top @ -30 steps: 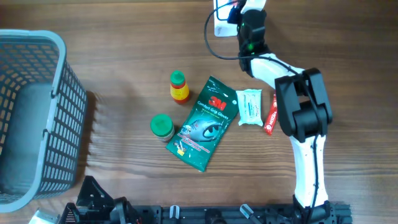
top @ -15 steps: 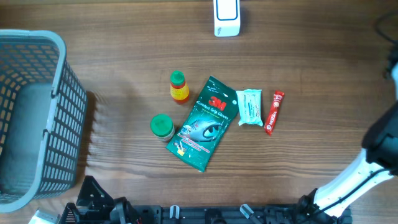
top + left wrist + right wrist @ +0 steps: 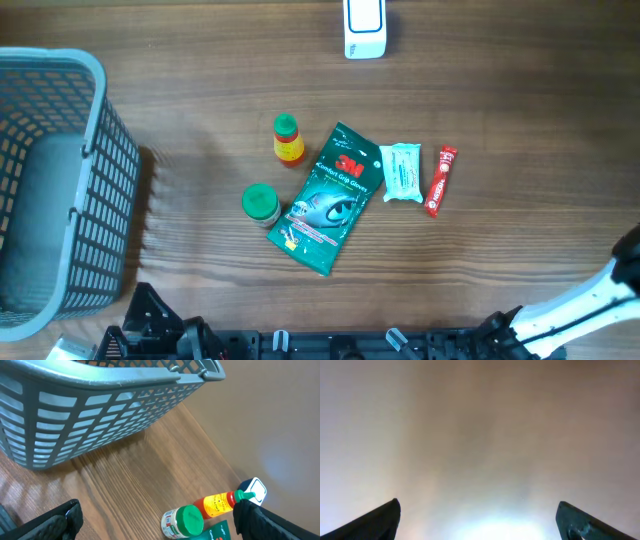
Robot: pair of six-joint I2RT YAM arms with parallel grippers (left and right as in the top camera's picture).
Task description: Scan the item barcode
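left fingers [image 3: 47, 525] and right fingers [image 3: 375, 524] spread wide, empty, two bottles [image 3: 288, 140], three packets [image 3: 333, 198], one basket [image 3: 95, 70]

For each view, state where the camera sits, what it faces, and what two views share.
Overhead: above the table, straight down on basket, scanner; right arm at the corner.
Left wrist: low, facing basket and jar; left fingertips show.
Right wrist: faces a blank blur; right fingertips show.
Shared: overhead and left wrist both show basket, jar.

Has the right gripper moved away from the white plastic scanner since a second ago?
Yes. The right gripper left the white plastic scanner at the top edge; overhead, only its arm shows now, bottom right corner.
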